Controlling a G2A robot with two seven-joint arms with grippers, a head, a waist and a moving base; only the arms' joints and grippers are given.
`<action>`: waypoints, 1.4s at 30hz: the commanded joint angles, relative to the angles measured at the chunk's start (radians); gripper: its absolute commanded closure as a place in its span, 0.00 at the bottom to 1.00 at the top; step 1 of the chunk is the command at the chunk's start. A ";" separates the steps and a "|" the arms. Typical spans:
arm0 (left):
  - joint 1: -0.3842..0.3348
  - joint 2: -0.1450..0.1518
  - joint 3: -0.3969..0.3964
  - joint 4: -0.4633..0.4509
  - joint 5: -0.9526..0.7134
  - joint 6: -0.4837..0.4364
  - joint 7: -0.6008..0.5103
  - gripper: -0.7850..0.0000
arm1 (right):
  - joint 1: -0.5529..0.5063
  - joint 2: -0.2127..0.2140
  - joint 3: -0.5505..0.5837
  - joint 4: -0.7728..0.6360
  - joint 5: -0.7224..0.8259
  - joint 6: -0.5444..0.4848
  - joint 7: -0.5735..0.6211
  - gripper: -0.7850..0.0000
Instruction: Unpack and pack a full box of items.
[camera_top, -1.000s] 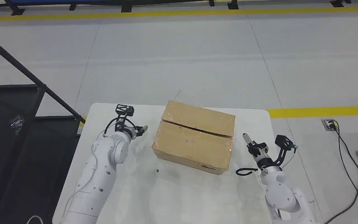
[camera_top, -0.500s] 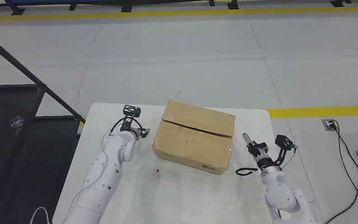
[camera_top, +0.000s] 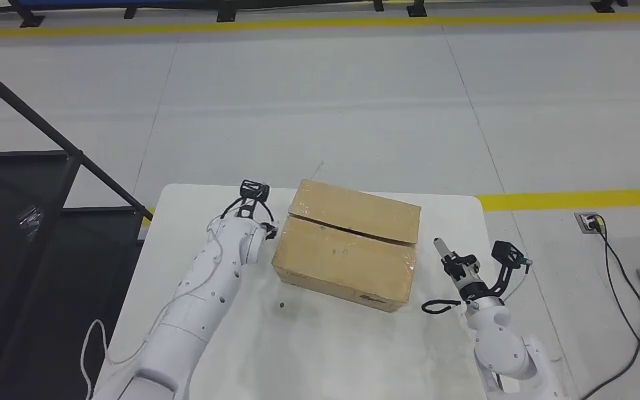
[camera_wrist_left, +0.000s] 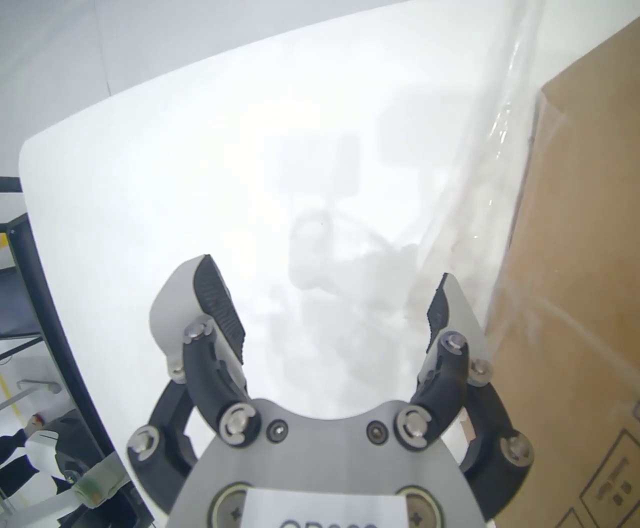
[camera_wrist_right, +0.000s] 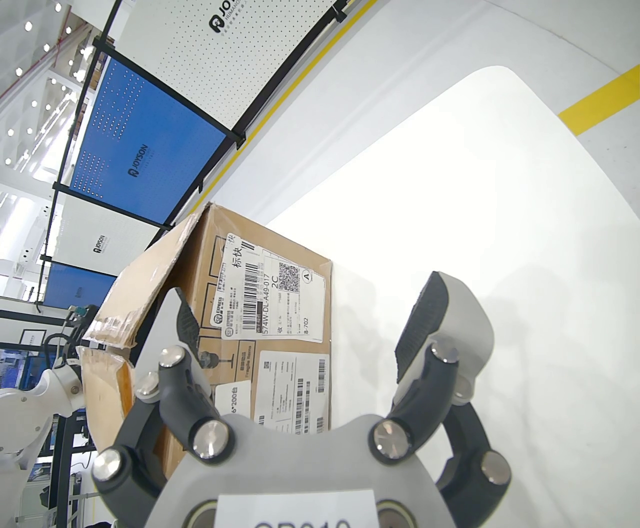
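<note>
A brown cardboard box with its top flaps down sits in the middle of the white table. My left gripper is close against the box's left end, open and empty; the left wrist view shows its gripper with the box wall and a strip of clear tape right beside one finger. My right gripper stands off the box's right end, open and empty. The right wrist view has its gripper facing the box end that carries shipping labels.
The table's left edge meets a black frame. Bare tabletop lies in front of the box and to its right. A yellow floor line runs behind the table's right side.
My left gripper has moved a little to the right, from near the box to right beside its left end. The right arm and the box have stayed put.
</note>
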 joint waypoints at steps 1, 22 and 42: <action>-0.016 -0.010 0.010 0.042 -0.016 -0.024 0.023 0.12 | 0.000 0.000 0.000 0.000 0.000 0.000 0.000 0.00; -0.117 -0.077 0.062 0.287 -0.094 -0.178 0.166 0.53 | 0.000 0.000 0.000 0.000 0.000 0.000 0.000 0.00; -0.166 -0.111 0.067 0.417 -0.144 -0.253 0.213 0.91 | 0.000 0.000 0.000 0.000 0.000 0.000 0.000 0.00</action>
